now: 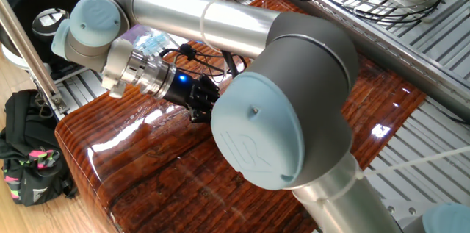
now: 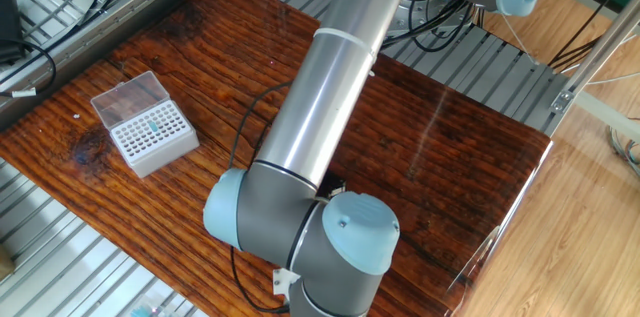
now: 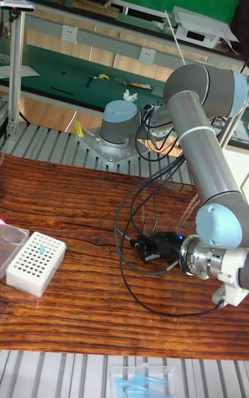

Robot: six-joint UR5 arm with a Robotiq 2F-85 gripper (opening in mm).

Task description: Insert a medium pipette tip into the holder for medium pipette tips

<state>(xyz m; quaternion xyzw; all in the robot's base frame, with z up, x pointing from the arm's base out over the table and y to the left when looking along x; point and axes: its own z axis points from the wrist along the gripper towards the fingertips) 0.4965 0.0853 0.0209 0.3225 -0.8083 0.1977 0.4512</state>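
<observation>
The holder for medium pipette tips (image 2: 152, 137) is a small white block with a grid of holes, and its clear lid (image 2: 124, 98) lies open beside it. It sits at the table's left in the tall fixed view (image 3: 36, 263). One small bluish-grey pipette tip (image 3: 43, 251) stands in a hole near its middle. My gripper (image 3: 140, 244) is black and hovers low over the wood, well to the right of the holder, pointing toward it. Its fingers are dark and partly hidden, so I cannot tell their state or whether they hold a tip. In the other fixed view the arm hides the gripper.
Black cables (image 3: 135, 211) loop over the wood behind the gripper. A clear box of bluish tips (image 3: 144, 377) lies on the metal strip at the front edge. The arm's big elbow joint (image 1: 257, 134) hangs over the table. Slotted metal rails (image 2: 60, 257) border the wooden top.
</observation>
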